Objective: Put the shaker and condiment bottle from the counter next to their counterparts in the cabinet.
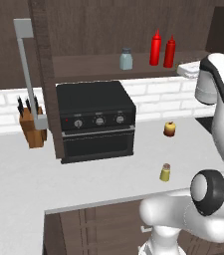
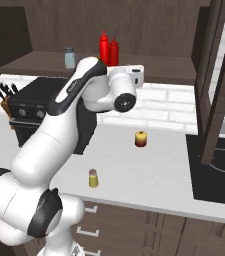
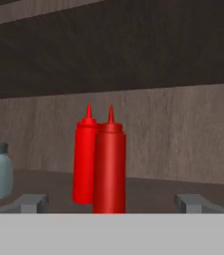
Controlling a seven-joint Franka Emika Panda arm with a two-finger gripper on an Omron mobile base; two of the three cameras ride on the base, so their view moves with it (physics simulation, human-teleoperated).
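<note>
I am holding the gripper (image 3: 111, 201) spread and empty before the two red squeeze bottles (image 3: 99, 162) on the dark wood cabinet shelf (image 1: 98, 64) — bottle step looks done; next I'm reaching for the small yellow shaker (image 1: 165, 172) standing on the light-grey counter (image 1: 98, 182).

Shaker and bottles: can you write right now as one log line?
tool: open, empty, at cabinet shelf | condiment bottle: on shelf beside taller red bottle | shaker: on counter
</note>
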